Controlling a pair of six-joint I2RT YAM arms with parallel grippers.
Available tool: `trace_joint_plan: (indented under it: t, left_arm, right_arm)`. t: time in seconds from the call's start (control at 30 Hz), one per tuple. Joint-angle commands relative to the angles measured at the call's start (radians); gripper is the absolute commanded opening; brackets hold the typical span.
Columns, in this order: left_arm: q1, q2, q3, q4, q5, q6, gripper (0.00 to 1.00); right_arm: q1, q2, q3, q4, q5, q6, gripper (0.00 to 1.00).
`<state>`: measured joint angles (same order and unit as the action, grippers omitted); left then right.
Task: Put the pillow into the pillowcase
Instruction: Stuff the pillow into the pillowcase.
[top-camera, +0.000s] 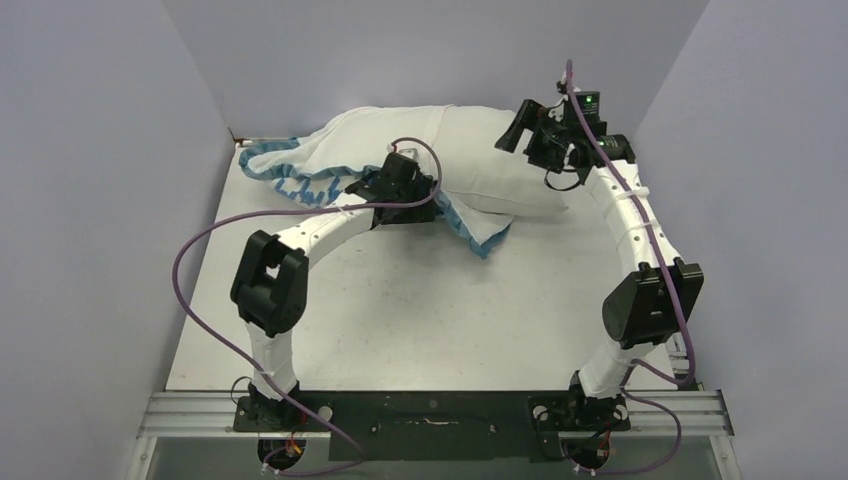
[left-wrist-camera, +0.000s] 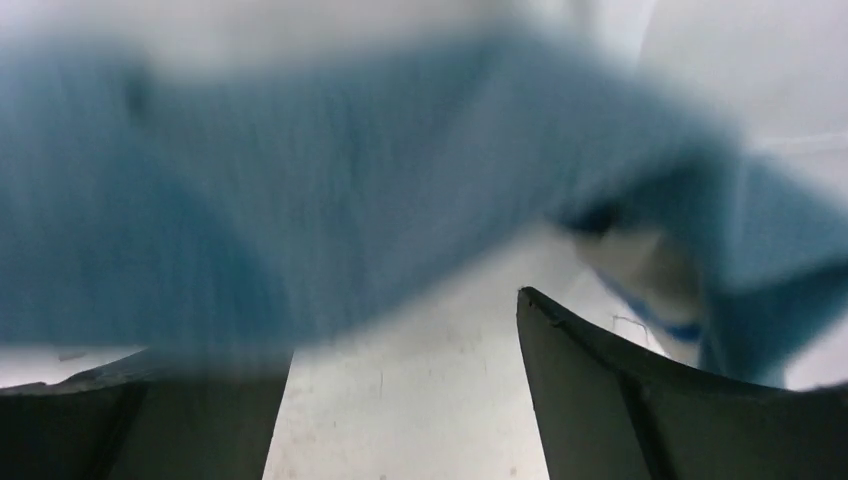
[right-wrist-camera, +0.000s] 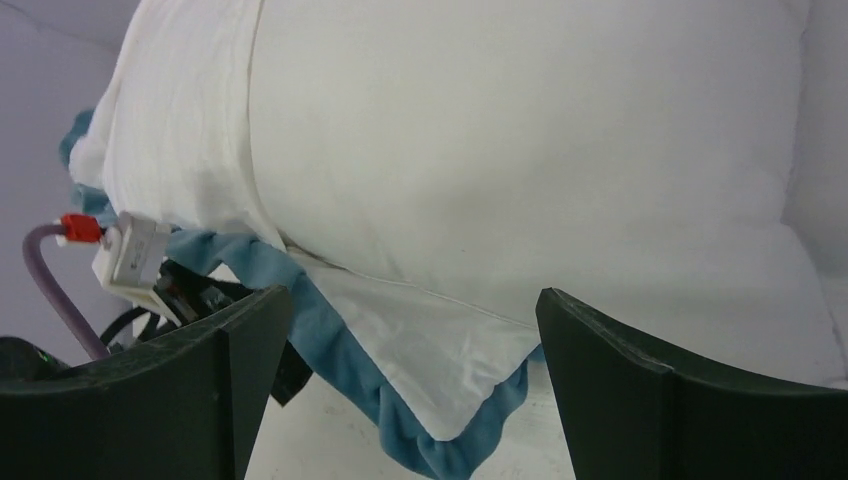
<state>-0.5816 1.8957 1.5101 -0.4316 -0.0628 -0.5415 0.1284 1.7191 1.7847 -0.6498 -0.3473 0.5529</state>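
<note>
Jaws apart, the left gripper (left-wrist-camera: 400, 330) sits right at the blue ruffle of the pillowcase (left-wrist-camera: 300, 200), while the right gripper (right-wrist-camera: 415, 292), spread wide and empty, faces the pillow (right-wrist-camera: 520, 150).

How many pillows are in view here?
1. The pillow lies at the table's far side, its left end covered by the pillowcase. The bunched fabric could hide something small, but no second pillow shows.

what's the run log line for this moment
left end effector: open, at pillowcase blue edge | right end effector: open, facing pillow, holding nothing | pillow: lying on pillowcase flap, not fully inside
</note>
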Motion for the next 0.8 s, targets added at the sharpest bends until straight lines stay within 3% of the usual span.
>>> trace_joint_plan:
  t: [0.0, 0.2, 0.4, 0.67, 0.77]
  left_arm:
    - [0.011, 0.050, 0.160, 0.037, -0.080, 0.034, 0.77]
    - [-0.004, -0.012, 0.250, -0.080, -0.104, 0.067, 0.80]
    - [-0.020, -0.111, 0.216, -0.037, -0.162, 0.091, 0.81]
    - [-0.017, 0.031, 0.401, -0.125, -0.162, 0.143, 0.81]
    - [-0.007, 0.107, 0.433, -0.140, -0.167, 0.139, 0.86]
  right_arm:
    - [0.034, 0.015, -0.026, -0.036, -0.009, -0.051, 0.90]
    - [0.035, -0.006, -0.047, -0.067, -0.001, -0.089, 0.90]
    - [0.036, -0.017, -0.098, -0.049, -0.027, -0.090, 0.90]
    - [0.037, 0.003, -0.089, -0.054, -0.044, -0.094, 0.90]
    - [0.037, 0.012, -0.085, -0.060, -0.036, -0.096, 0.90]
